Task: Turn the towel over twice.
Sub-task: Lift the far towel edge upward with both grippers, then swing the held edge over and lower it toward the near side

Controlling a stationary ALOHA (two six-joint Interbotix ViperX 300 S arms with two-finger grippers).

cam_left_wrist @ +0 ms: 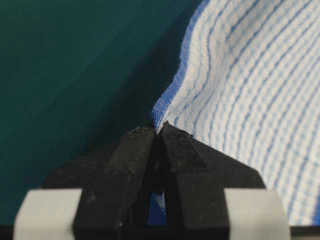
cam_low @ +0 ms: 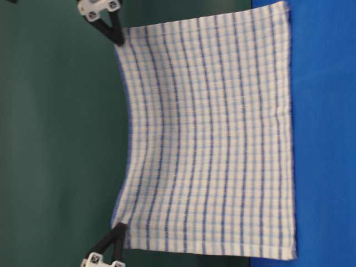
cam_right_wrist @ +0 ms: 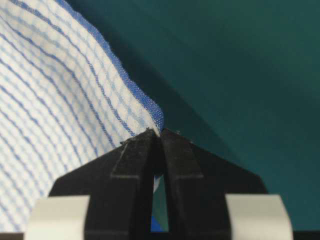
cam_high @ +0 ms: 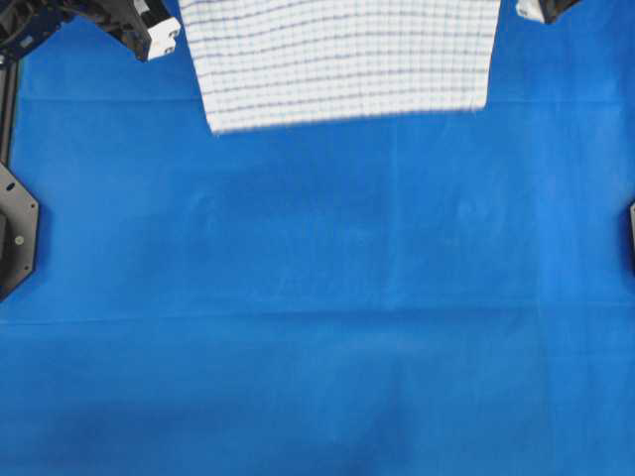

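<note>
The towel (cam_low: 206, 133), white with dark-blue and light-blue stripes, hangs spread out as a sheet, held by its two upper corners. My left gripper (cam_left_wrist: 157, 127) is shut on one upper corner, with the blue hem coming out right at its tips. The other upper corner is pinched in my right gripper (cam_right_wrist: 160, 132), also shut. Seen from overhead, the towel (cam_high: 342, 59) sits at the far middle of the table. Its lower edge hangs at or just above the blue cloth; I cannot tell whether it touches.
A plain blue cloth (cam_high: 317, 297) covers the whole table top. Black arm mounts stand at the left edge (cam_high: 15, 228) and the right edge (cam_high: 632, 233). A dark green backdrop (cam_low: 55, 139) rises behind the towel.
</note>
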